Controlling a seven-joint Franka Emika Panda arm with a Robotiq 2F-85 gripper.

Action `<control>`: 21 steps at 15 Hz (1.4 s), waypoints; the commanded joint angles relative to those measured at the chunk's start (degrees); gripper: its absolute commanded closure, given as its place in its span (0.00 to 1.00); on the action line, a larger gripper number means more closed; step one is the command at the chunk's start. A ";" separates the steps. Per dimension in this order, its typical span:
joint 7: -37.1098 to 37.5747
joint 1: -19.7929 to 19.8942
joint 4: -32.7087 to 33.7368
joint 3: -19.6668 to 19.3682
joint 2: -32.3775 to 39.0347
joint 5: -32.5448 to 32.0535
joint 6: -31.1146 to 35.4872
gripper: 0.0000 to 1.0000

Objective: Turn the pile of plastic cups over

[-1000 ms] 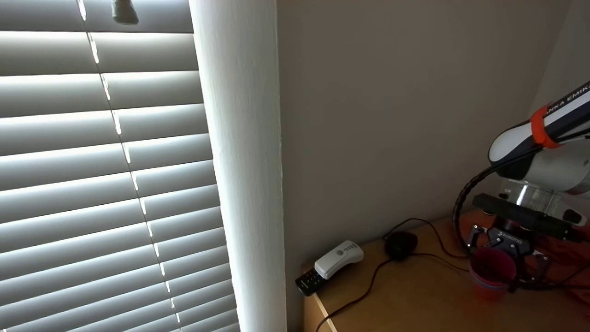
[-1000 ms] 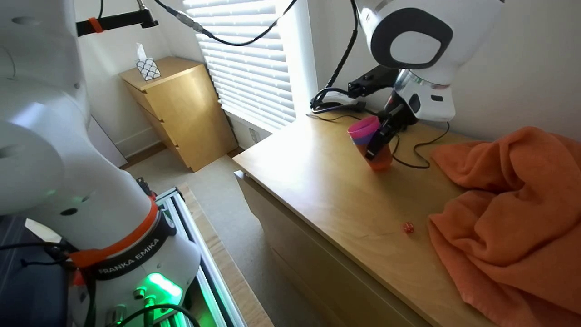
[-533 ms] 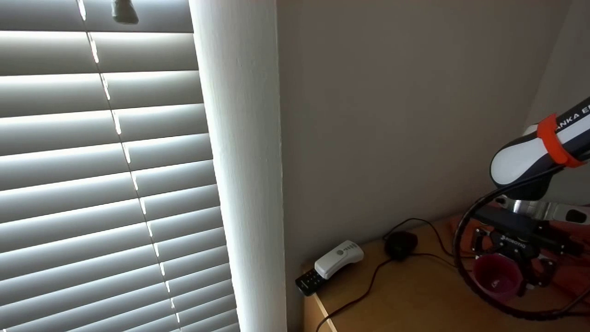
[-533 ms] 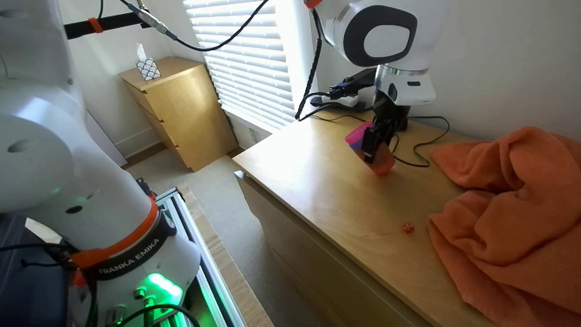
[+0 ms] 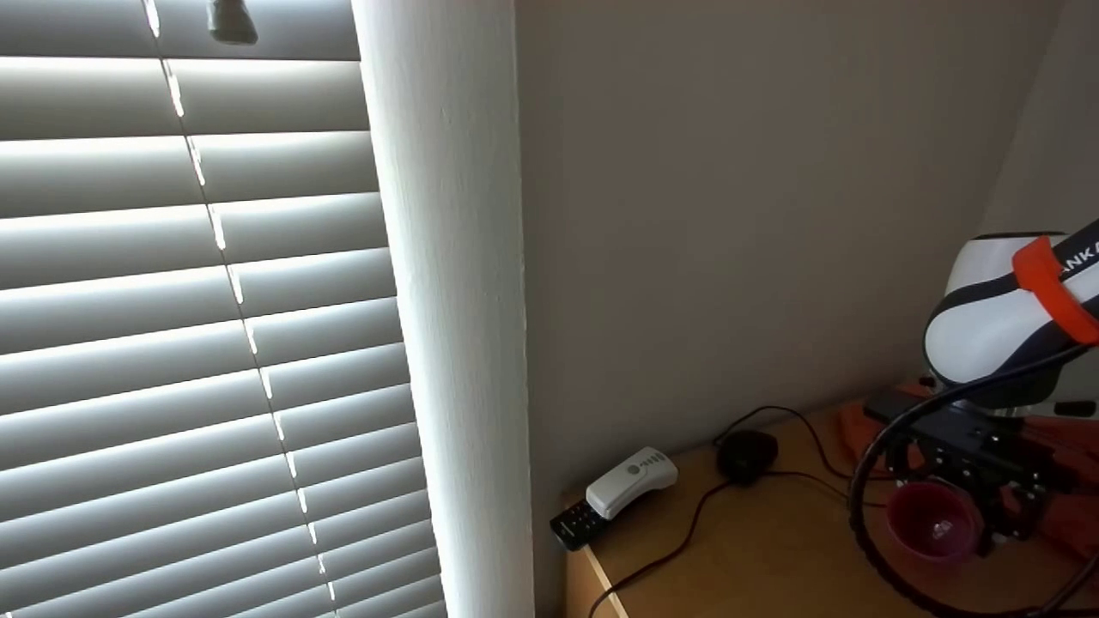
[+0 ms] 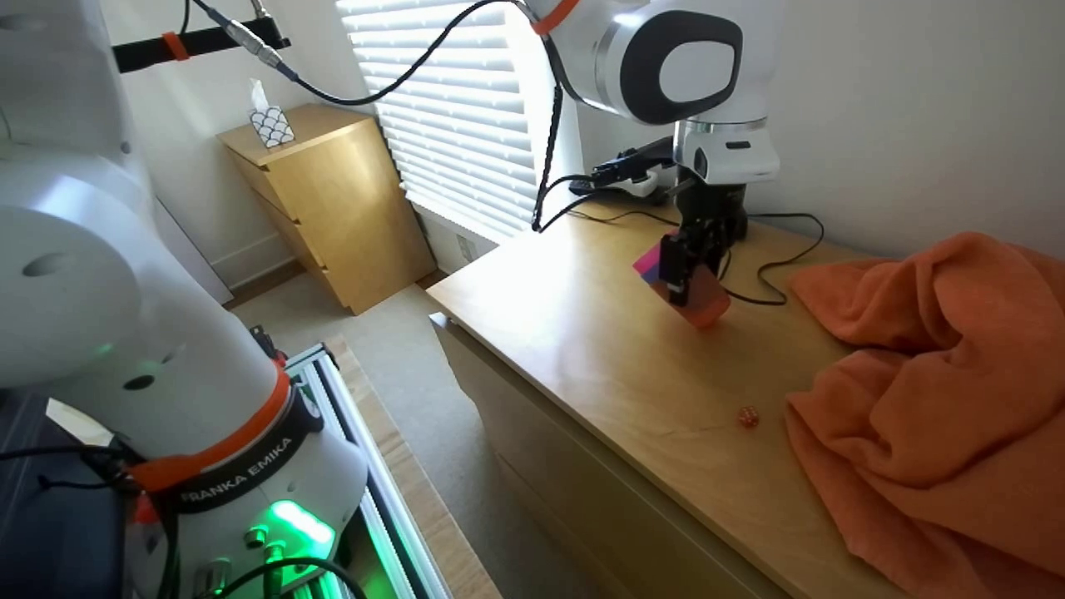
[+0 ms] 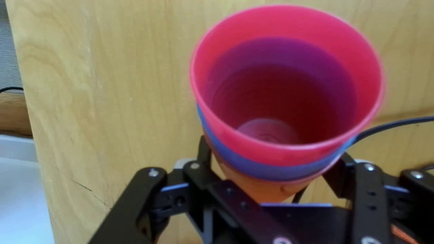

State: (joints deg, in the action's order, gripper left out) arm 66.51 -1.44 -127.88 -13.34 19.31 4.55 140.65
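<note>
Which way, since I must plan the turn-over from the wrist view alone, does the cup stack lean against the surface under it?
Observer: In an exterior view the cup stack is tilted, its pink rim pointing up and away from the orange cloth.
Operator: Is anything loose near that cloth?
Observer: Yes, a small red die lies on the wooden top, near the cloth's edge.
Operator: Anything else outside my picture?
Observer: In an exterior view a white handset and a black remote lie together near the wooden top's corner.
</note>
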 commanded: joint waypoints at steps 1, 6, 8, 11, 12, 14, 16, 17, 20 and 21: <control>6.58 -1.46 -2.14 -0.84 0.71 -5.34 3.77 0.48; 13.96 -3.46 -3.57 -1.71 1.74 -13.09 7.86 0.48; 15.54 -3.95 -3.93 -1.81 2.09 -14.85 8.54 0.48; 15.95 -3.42 -3.81 -1.37 1.44 -15.51 7.89 0.48; 13.26 -2.07 -3.94 -0.02 0.83 -13.39 7.46 0.06; 9.09 -0.22 -3.88 1.32 0.22 -11.15 6.55 0.00; 4.19 1.69 -3.78 2.36 -0.33 -8.68 5.73 0.00; 1.05 2.80 -3.66 2.76 -0.70 -7.29 5.17 0.00; -10.33 6.81 -2.83 4.24 -1.48 -0.66 2.64 0.00; -14.12 8.08 -2.32 4.53 -1.59 1.77 1.38 0.01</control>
State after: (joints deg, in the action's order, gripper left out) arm 62.22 2.26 -130.36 -10.95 19.66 0.41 145.81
